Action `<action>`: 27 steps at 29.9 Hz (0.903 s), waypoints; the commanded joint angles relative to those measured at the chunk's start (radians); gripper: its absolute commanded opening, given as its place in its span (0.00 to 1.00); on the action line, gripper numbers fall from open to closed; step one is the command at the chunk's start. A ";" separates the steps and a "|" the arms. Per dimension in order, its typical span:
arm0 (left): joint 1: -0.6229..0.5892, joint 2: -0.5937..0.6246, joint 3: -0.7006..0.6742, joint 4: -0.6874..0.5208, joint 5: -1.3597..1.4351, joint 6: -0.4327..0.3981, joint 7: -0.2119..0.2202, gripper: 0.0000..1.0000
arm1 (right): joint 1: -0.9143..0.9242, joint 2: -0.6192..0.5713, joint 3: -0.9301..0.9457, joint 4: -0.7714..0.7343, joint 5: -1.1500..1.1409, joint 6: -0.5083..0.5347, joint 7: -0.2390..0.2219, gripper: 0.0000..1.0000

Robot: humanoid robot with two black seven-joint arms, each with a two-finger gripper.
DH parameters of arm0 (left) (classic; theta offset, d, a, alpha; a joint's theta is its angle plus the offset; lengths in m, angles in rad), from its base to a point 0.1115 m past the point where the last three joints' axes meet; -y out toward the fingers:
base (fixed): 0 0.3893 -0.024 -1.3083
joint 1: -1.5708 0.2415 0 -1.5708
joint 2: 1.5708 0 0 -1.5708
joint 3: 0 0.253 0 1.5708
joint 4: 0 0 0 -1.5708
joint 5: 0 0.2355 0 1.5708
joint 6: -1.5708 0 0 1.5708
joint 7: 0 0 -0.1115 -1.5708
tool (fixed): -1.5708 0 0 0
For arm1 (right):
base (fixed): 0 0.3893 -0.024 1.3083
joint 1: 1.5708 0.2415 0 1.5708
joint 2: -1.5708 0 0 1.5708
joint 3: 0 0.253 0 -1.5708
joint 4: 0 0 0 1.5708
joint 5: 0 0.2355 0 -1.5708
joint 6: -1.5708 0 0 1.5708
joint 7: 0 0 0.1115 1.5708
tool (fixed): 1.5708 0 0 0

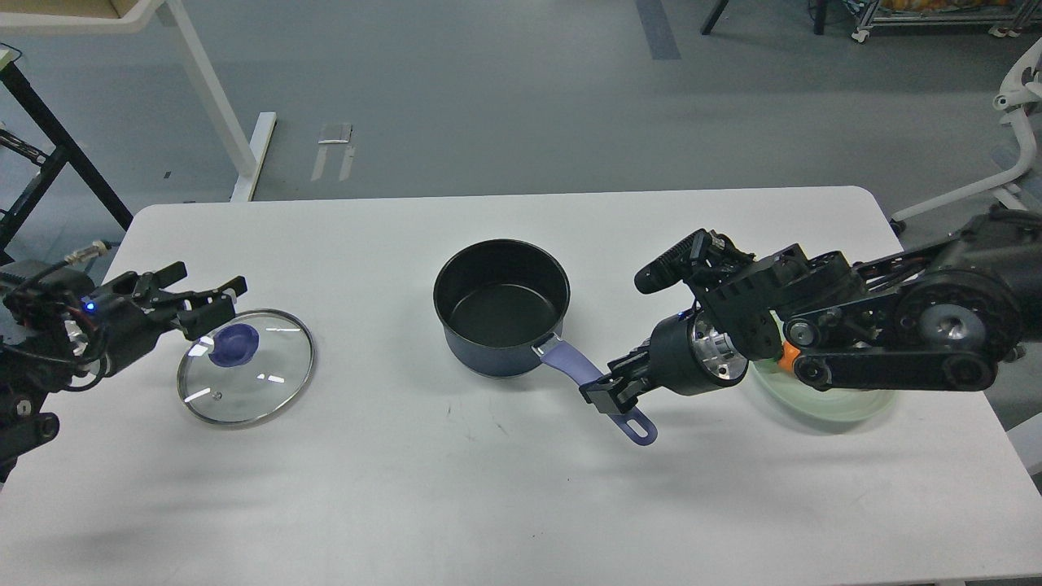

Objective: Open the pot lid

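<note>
The dark navy pot [501,305] stands uncovered at the middle of the white table, its black inside empty. Its lavender handle [570,366] points to the front right. My right gripper [606,391] is shut on the handle near its holed end. The glass lid [246,366] with its purple knob [234,343] lies on the table to the left, apart from the pot. My left gripper [213,281] is open just above and behind the lid's far-left edge, its fingers off the knob.
A pale green plate [838,407] sits at the right, mostly under my right arm, with a small orange thing [788,358] at its edge. The table's edge [505,194] runs behind the pot. A white desk leg [220,106] stands on the floor beyond.
</note>
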State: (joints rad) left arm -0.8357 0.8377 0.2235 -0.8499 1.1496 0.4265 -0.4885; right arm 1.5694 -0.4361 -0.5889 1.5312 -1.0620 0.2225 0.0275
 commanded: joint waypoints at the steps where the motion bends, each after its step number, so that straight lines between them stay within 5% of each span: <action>1: -0.029 0.000 -0.001 0.000 -0.043 -0.003 0.000 0.99 | 0.000 -0.018 0.012 0.000 0.000 -0.003 0.002 0.85; 7: -0.108 0.000 -0.003 0.000 -0.282 -0.084 0.000 0.99 | -0.012 -0.137 0.216 -0.038 0.112 -0.006 0.009 0.98; 13: -0.186 -0.015 -0.003 0.002 -0.617 -0.152 0.000 0.99 | -0.145 -0.245 0.532 -0.114 0.261 -0.008 0.009 0.99; 19: -0.194 -0.086 -0.087 0.003 -0.919 -0.176 0.000 0.99 | -0.376 -0.242 0.894 -0.276 0.369 -0.034 0.008 0.99; 27: -0.122 -0.101 -0.213 0.012 -1.243 -0.323 0.000 0.99 | -0.580 -0.217 1.190 -0.396 0.551 -0.065 0.009 1.00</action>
State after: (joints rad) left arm -0.9861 0.7381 0.0482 -0.8448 0.0278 0.1643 -0.4886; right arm 1.0505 -0.6560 0.5353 1.1671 -0.6236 0.1567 0.0363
